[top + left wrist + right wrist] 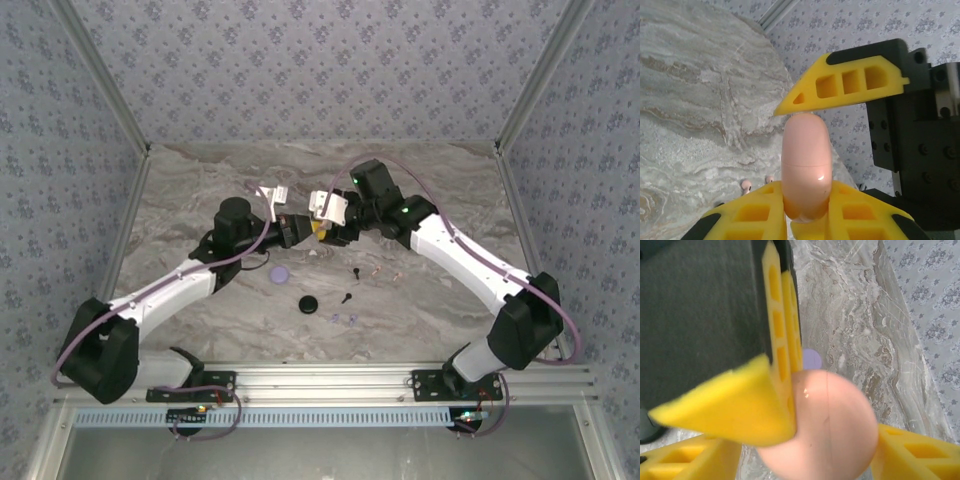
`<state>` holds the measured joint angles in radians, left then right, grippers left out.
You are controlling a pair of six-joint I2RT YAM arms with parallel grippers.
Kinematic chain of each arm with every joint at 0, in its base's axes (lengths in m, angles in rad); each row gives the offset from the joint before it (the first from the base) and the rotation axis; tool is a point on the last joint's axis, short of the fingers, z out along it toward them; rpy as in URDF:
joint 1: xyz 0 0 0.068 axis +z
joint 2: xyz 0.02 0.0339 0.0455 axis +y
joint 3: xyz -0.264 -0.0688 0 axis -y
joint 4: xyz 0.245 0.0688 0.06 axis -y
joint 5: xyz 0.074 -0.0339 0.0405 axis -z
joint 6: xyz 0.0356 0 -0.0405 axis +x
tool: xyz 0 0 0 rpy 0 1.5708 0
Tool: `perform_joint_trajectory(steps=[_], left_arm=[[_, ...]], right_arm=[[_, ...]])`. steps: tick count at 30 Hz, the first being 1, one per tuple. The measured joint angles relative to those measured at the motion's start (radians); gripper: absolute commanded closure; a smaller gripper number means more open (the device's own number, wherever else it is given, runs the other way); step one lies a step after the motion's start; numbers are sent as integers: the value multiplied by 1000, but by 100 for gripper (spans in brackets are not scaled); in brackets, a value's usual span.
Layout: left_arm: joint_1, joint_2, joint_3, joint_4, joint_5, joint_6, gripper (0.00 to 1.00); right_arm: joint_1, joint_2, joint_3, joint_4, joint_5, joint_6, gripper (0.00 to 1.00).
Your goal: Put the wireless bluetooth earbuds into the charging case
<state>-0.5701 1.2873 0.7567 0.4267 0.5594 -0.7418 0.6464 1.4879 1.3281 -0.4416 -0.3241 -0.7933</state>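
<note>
Nearest the bases, tiny lilac earbuds (343, 318) lie loose on the grey marbled tabletop (450, 190), with black stemmed earbuds (347, 296) and pale pink earbuds (376, 270) just beyond. Farther out, the left gripper (808, 212) clamps a round pale pink charging case (806, 160). The right gripper (805, 460) has its yellow fingers (915, 450) flanking it, and they're not squeezing.

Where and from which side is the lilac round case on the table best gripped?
Likely across its round rim, from straight above. The lilac case lies flat on the table with bare marble all around it, so opposite edges are both free to pinch. From the side it looks too low to hold.
</note>
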Motion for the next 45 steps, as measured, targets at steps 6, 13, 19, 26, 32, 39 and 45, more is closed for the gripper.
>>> perform_joint_trajectory(steps=[6, 13, 19, 26, 32, 39, 45], left_arm=[[-2, -66, -18, 40, -10, 134, 95], [-41, -148, -40, 57, 1, 381, 98], [-108, -187, -41, 38, 23, 596, 99], [-120, -188, -34, -10, 31, 692, 100], [-120, -188, -34, -14, 32, 716, 100], [-120, -188, -33, -31, 33, 726, 100], [-119, -188, -32, -43, 27, 727, 100]], right_arm=[[-37, -167, -96, 47, -69, 83, 8], [-64, -417, -332, 264, -145, 308, 0], [-64, -484, -429, 411, -159, 468, 0], [-64, -500, -432, 447, -159, 491, 5], [-64, -482, -405, 425, -154, 483, 10], [-64, -427, -341, 371, -146, 451, 16], [-69, -406, -308, 332, -146, 434, 18]])
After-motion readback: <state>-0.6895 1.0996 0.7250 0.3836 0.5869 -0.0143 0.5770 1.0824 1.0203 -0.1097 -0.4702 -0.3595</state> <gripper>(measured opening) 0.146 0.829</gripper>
